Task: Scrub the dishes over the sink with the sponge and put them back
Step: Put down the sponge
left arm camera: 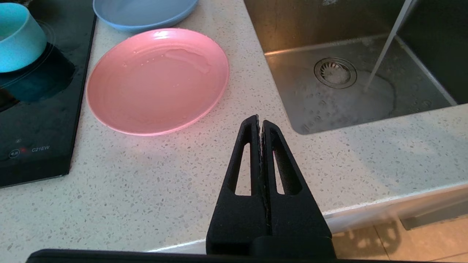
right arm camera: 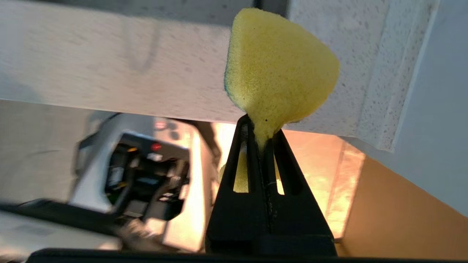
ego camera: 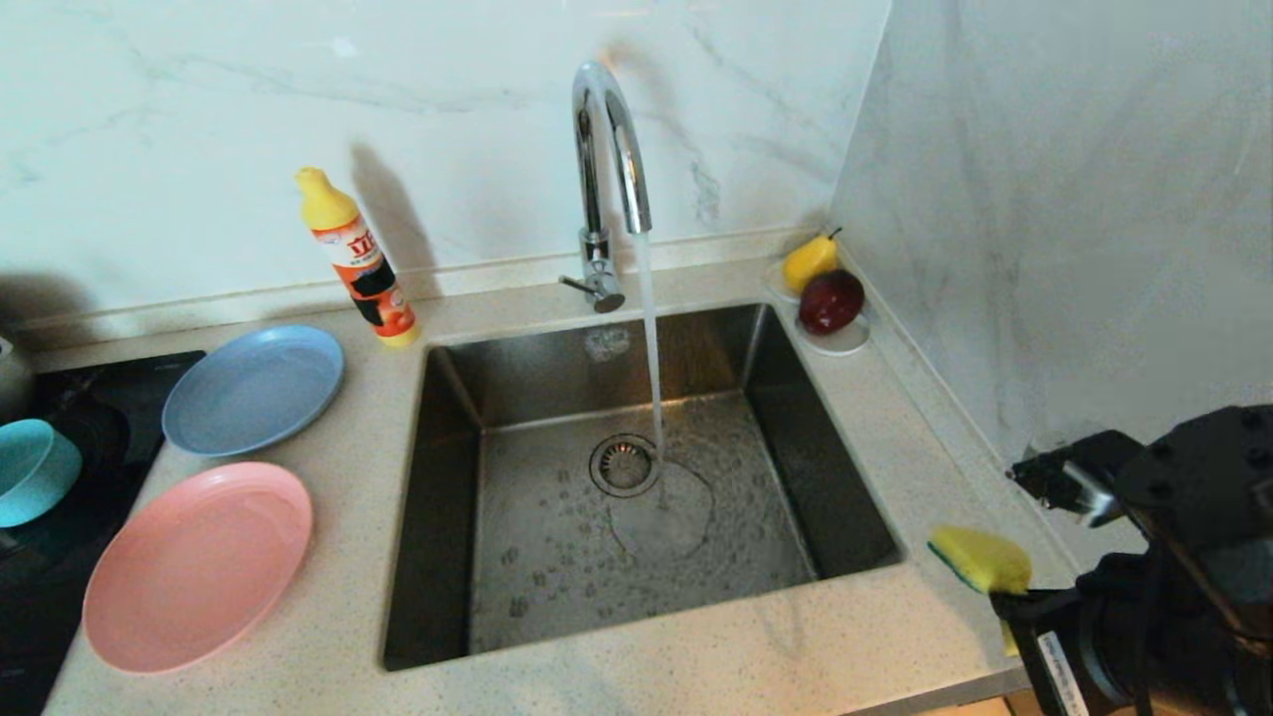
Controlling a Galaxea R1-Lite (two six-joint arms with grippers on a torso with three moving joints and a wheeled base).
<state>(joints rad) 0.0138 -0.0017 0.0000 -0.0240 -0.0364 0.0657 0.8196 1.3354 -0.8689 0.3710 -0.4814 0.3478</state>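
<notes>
So the sink (ego camera: pixel 796 418) sits dead centre of the worktop (ego camera: pixel 696 666), tap (ego camera: pixel 607 149) at 12 o'clock on its rim, water running and hitting the basin right by the round drain (ego camera: pixel 624 464).

Right gripper (right arm camera: pixel 264 140) is down at approx 4 o'clock from the sink, near the front corner of the worktop. Jaws pinched tight on the sponge (right arm camera: pixel 278 69). It's squeezed thin where they bite and fans out past the tips, yellow w/ a green edge. Sponge is off to the side of the basin.

Left gripper (left arm camera: pixel 260 122) hangs over the front edge of the worktop at approx 7 o'clock from the sink, jaws fully closed w/ nothing in them.

Dishes are all on the left. Pink plate (ego camera: pixel 199 565) at approx 8 o'clock, looks wet in the left wrist cam. Blue plate (ego camera: pixel 255 388) behind it at approx 10 o'clock, the two just beside each other. Teal bowl (ego camera: pixel 32 469) further out at 9 o'clock, on the black cooktop (ego camera: pixel 60 587).

Other stuff: soap bottle (ego camera: pixel 360 261) at 11 o'clock by the back wall, and at approx 1 o'clock a yellow pear (ego camera: pixel 810 261) and a dark red apple (ego camera: pixel 831 300) on a small white saucer (ego camera: pixel 845 340).
</notes>
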